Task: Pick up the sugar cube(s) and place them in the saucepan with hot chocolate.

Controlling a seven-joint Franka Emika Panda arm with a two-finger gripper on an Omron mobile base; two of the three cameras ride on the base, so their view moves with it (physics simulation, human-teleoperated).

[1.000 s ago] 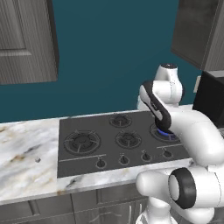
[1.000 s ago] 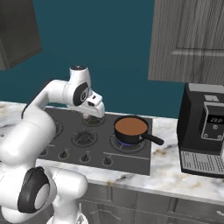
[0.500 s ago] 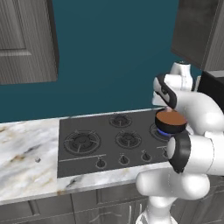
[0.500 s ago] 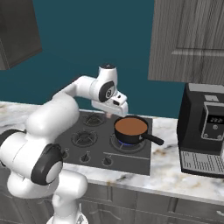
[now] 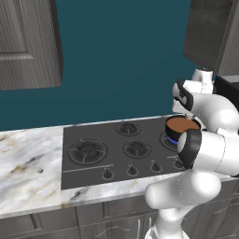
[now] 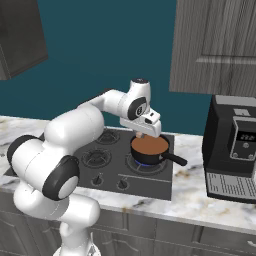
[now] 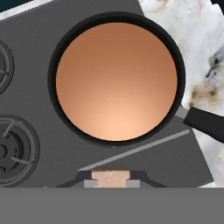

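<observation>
Hand view: the jaws grip a pale brown sugar cube (image 7: 110,178) at six o'clock, hovering short of the saucepan (image 7: 116,81) rim. Released here, it would likely hit the stovetop (image 7: 39,153) instead.

Stove: I see a dark four-burner cooktop (image 5: 112,149) set in the marble surface (image 5: 23,168).
Coffee machine: black (image 6: 235,150), right of it.
Cabinets: grey (image 6: 215,47), above.
</observation>
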